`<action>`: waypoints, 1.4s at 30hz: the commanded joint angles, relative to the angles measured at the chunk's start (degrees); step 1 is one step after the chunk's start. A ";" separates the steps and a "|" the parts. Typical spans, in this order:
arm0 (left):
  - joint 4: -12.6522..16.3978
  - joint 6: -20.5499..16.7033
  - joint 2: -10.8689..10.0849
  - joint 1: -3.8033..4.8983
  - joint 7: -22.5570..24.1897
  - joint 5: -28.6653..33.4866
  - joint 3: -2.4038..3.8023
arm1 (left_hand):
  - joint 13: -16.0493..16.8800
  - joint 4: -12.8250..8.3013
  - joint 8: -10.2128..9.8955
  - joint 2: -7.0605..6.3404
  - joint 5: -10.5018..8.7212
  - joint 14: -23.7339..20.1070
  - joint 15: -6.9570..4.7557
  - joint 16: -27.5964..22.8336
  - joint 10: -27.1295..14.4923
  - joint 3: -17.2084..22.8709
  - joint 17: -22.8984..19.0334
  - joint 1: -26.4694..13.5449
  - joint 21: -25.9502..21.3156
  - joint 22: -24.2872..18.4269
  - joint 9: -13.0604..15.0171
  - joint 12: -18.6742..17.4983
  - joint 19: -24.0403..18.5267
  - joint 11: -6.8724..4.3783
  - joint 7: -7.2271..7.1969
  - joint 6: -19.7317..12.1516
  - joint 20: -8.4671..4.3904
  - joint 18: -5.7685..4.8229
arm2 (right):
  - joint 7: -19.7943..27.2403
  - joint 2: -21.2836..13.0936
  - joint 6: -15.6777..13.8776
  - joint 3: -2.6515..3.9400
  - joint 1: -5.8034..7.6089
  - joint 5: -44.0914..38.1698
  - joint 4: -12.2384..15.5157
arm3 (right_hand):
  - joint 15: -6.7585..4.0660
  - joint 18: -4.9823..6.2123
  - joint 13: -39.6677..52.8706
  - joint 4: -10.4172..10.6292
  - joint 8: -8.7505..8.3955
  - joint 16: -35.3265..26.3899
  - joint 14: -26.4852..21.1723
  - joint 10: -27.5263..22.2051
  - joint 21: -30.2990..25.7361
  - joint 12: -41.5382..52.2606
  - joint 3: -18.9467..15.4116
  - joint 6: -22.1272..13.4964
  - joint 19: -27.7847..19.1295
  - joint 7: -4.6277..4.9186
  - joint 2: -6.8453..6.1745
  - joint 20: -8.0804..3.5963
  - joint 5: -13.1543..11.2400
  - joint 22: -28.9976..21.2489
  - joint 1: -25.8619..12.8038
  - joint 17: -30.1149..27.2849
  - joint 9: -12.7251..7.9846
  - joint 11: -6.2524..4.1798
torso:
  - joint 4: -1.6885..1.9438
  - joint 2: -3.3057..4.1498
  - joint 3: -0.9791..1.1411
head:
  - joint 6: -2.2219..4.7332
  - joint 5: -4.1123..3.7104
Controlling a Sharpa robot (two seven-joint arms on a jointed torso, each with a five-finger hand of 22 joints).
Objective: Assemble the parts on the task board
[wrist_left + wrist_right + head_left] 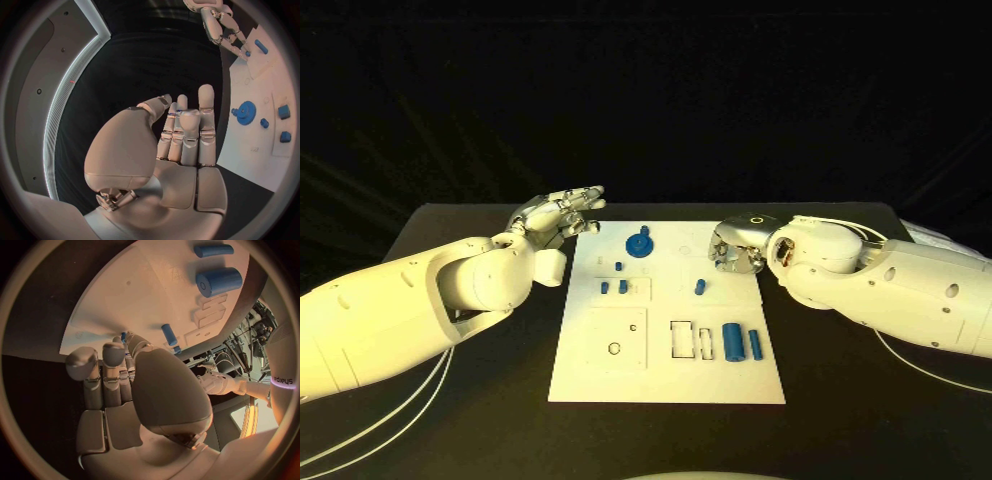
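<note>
The task board (pixel 668 380) lies on the bench (pixel 848 420), long axis running away from the robot; on it I count one blue gear (pixel 639 244) at the far end, four small pegs mid-board, two upright-lying cylinders (pixel 731 342) nearer; left robot hand (pixel 560 215) hovers beside the board's far-left corner, fingers extended, holding nothing; right robot hand (pixel 737 250) curls over the board's far-right edge, grasp cannot be told.

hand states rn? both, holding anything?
Left hand: open, fingers extended, holding nothing, beside the task board.
Right hand: over the board's far right edge; open or closed cannot be told.
</note>
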 commanded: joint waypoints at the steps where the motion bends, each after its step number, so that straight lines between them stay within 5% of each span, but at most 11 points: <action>1: 0.14 1.59 -0.02 0.01 0.97 0.33 0.03 | 0.10 -0.22 0.23 0.47 0.23 -0.45 -0.10 -0.32 -0.48 -0.11 -0.13 0.20 -0.34 -0.09 -0.03 0.32 0.17 0.01 -0.11 -0.25 -0.07 0.72 | -0.87 0.18 2.02 -0.08 -0.24 -2.30 -0.02 | -0.11 -0.51 -0.10 -0.04 -0.26 0.38 1.26 0.48 0.37 -0.29 0.53 0.44 0.46 -0.05 -0.46 -0.01 0.19 0.38 -0.10 0.24 0.08 0.00 | -0.04 -0.04 -0.01 | -0.09 -0.09; 15: 0.01 1.83 -0.10 0.00 0.71 -0.47 0.03 | 0.16 -0.30 0.20 0.49 0.21 -0.47 -0.05 -0.39 -0.74 -0.22 -0.23 0.16 -0.51 -0.21 -0.06 0.43 0.24 0.09 -0.03 -0.43 -0.07 0.69 | -1.62 0.95 1.97 -0.08 -1.12 -3.77 -0.51 | -0.72 -1.03 -0.13 -1.56 0.36 3.19 1.50 3.27 2.91 -0.90 4.13 2.98 1.52 -0.74 -0.16 -0.40 -1.54 3.98 -1.07 2.24 0.46 -0.69 | 0.01 -0.02 -0.03 | -0.50 -0.37; 27: -0.32 3.22 -0.17 0.00 0.24 -0.56 0.02 | 0.56 2.02 0.17 0.80 0.18 -0.46 0.44 -0.36 -2.20 -2.26 -0.34 -3.35 -1.73 -1.11 -0.14 1.28 0.53 0.56 0.31 -1.56 0.35 0.61 | -1.63 0.59 -1.65 -0.02 -1.49 -1.69 -0.05 | -1.02 -1.39 -0.15 -3.19 0.52 4.39 1.52 5.07 4.59 -1.99 7.23 4.12 2.21 -1.04 0.90 -0.78 -3.18 6.25 -2.34 2.42 0.85 -1.07 | 0.02 -0.04 -0.03 | -0.55 -0.40; 42: -0.52 4.08 -0.56 0.00 0.00 -0.88 -0.05 | 0.83 2.82 0.38 0.99 0.16 -0.43 0.51 -0.22 -2.73 -3.09 -0.38 -4.39 -2.26 -1.52 -0.10 1.90 0.82 0.64 0.36 -1.85 0.45 0.63 | -1.54 -2.63 -5.81 1.03 -0.30 4.70 3.46 | -0.82 -1.32 -0.16 -3.73 -0.14 4.56 1.19 5.05 4.73 -3.55 8.62 3.73 1.86 -0.86 0.38 -0.62 -4.78 6.19 -4.76 1.65 0.90 -0.81 | -0.03 -0.12 -0.05 | -0.55 -0.47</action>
